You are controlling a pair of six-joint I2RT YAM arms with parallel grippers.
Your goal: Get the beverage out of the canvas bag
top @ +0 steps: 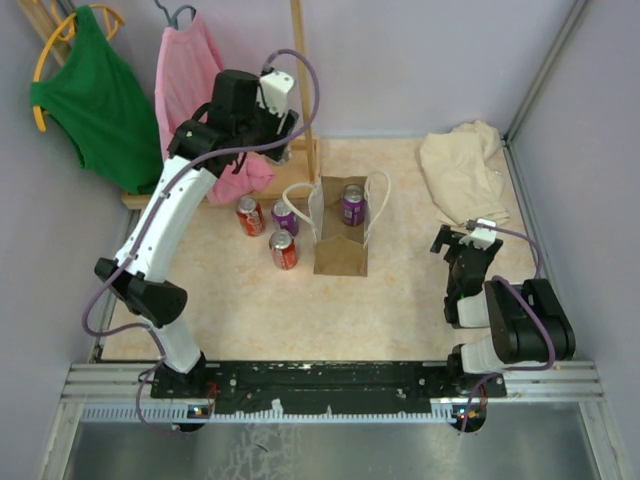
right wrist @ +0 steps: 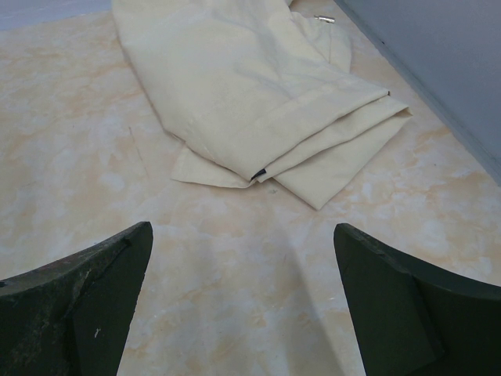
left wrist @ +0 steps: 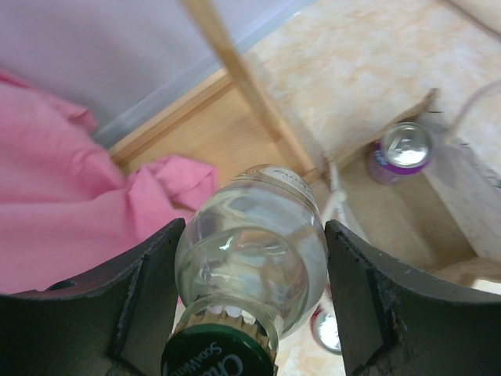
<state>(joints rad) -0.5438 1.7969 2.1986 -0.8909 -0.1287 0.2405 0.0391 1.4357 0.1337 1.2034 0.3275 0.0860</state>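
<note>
The clear bottle (left wrist: 250,254), smooth and likely slippery, sits clamped below its neck in the left claw (left wrist: 252,229); the right claw (right wrist: 241,235) stands apart.

Clear bottle (left wrist: 250,243) with green cap (left wrist: 223,356) between black left jaws. Purple can (left wrist: 401,153) beyond, in tan bag (top: 340,255). Pink cloth (left wrist: 70,196) left. Cream cloth (right wrist: 258,86) beyond right jaws.
</note>
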